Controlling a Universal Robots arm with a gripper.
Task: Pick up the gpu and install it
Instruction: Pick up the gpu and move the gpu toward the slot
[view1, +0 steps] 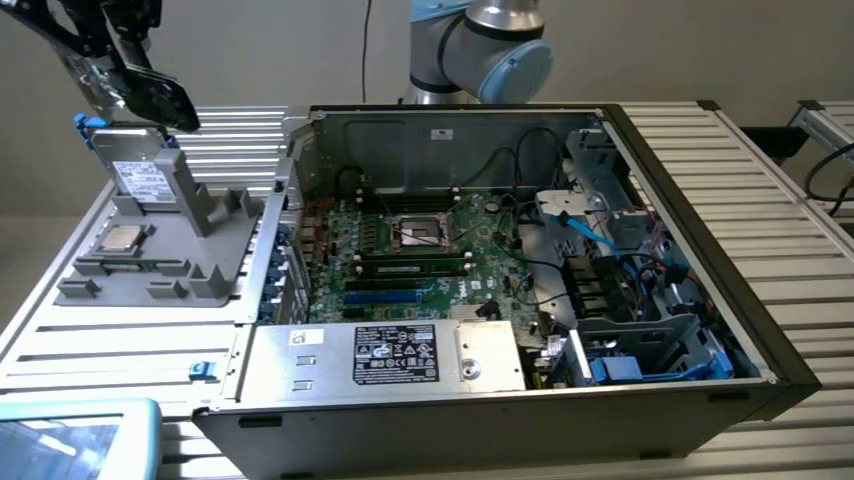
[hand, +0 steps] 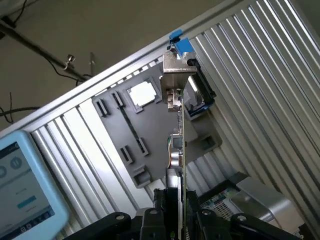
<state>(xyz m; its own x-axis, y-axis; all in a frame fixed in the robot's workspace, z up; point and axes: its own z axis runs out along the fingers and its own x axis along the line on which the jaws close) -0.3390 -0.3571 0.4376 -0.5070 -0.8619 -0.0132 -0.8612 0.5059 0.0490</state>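
Gpu (hand: 181, 145) is seen edge-on, clamped betw. gripper (hand: 179, 215) fingers, silver bracket (hand: 176, 67) at its far end. Beyond it, a grey holder (hand: 150, 135) w/ a silver chip (hand: 142, 93) is seen on the slatted table (hand: 260, 60). A blue-rimmed screen (hand: 22, 195) and a case (hand: 260, 200) corner are also seen.

On the bench (view1: 781, 190), the parts holder (view1: 220, 212) lies at the exterior view's left of the computer case (view1: 441, 128), with the gpu (view1: 150, 92) above it.
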